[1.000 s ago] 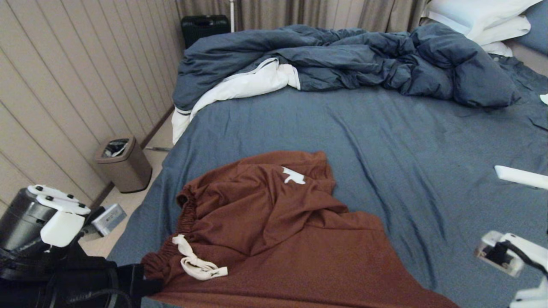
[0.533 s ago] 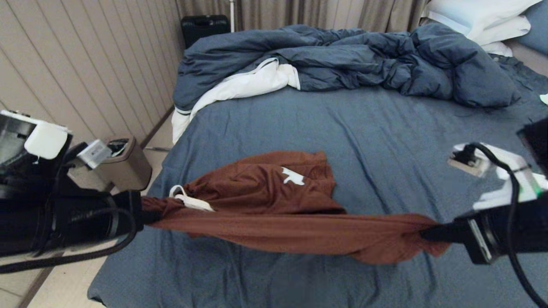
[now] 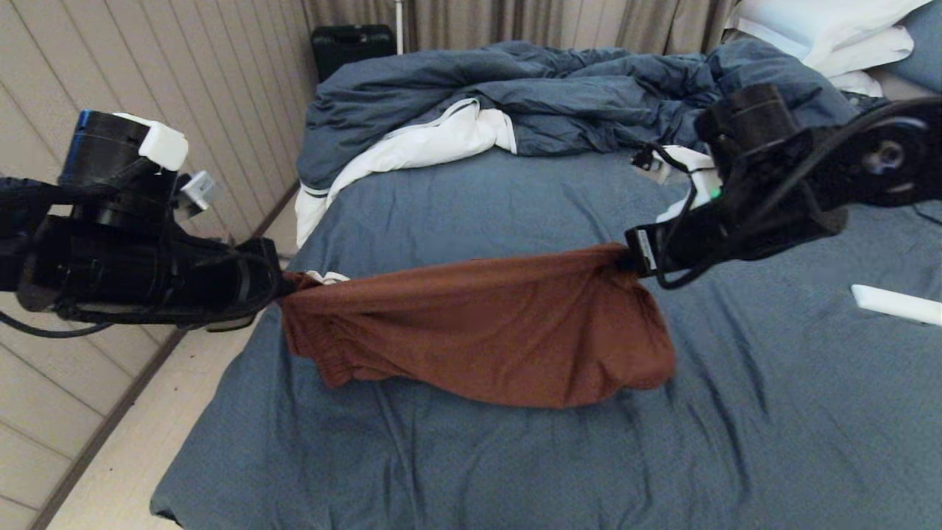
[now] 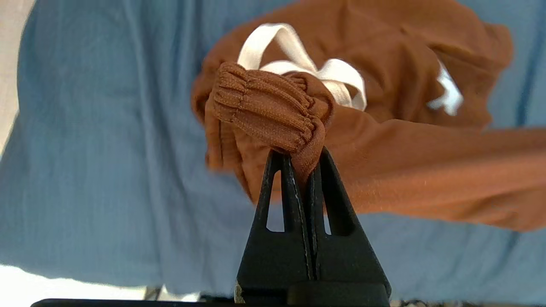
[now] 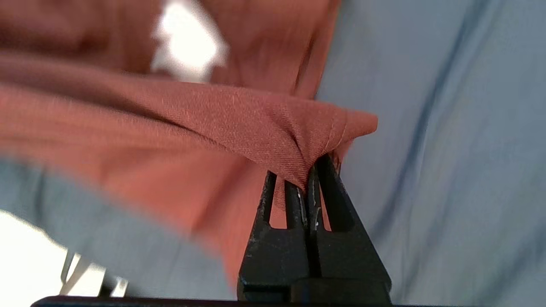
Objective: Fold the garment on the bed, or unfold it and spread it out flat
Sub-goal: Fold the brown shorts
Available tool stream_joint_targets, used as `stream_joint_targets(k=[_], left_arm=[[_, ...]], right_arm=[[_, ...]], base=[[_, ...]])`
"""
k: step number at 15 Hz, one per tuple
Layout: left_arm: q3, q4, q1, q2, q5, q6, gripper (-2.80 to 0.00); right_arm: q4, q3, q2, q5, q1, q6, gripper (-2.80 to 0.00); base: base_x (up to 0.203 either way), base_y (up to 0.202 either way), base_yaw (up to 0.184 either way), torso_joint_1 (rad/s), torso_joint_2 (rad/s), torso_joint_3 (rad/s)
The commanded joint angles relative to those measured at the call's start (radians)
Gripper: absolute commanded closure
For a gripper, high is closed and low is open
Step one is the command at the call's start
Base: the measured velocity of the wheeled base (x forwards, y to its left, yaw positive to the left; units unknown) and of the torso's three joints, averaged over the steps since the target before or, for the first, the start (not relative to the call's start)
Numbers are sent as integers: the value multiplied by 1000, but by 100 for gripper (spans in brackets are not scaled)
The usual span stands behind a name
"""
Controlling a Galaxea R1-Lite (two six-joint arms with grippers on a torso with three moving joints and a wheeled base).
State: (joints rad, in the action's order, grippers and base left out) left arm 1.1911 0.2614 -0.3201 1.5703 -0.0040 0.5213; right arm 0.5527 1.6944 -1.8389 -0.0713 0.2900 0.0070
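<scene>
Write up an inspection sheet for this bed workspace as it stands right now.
Surface: bed, slate-blue sheet, wrinkled.
Job's things: rust-brown shorts hang stretched between both grippers; white drawstring by the waistband.
Clutter: rumpled blue duvet, white pillows, a white object on the sheet.
Grippers: left gripper shut on the waistband; right gripper shut on a hem corner.
Cables: black cables on the right arm.
Surroundings: panelled wall, curtains, black suitcase.

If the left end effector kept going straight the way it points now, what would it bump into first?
Probably the bed. The left end effector, shut on the shorts at the waistband, points mostly down at the bed. Depth is hard to judge.
</scene>
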Motion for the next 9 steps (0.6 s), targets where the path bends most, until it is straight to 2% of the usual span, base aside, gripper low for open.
stream_joint_targets(k=[1, 3, 8, 9], left_arm=[[43, -3, 20, 103, -8, -8, 0], [69, -4, 26, 160, -12, -16, 0], [128, -19, 29, 220, -14, -30, 0], [127, -22, 29, 217, -13, -32, -280]], right_arm=[[5, 179, -228, 5, 4, 0, 0], [7, 256, -326, 13, 12, -8, 0], [-32, 269, -385, 16, 8, -19, 0], [-46, 268, -385, 16, 8, -13, 0]], base=[[0, 0, 0, 0, 0, 0], [0, 0, 0, 0, 0, 0], [0, 0, 0, 0, 0, 0], [0, 0, 0, 0, 0, 0]])
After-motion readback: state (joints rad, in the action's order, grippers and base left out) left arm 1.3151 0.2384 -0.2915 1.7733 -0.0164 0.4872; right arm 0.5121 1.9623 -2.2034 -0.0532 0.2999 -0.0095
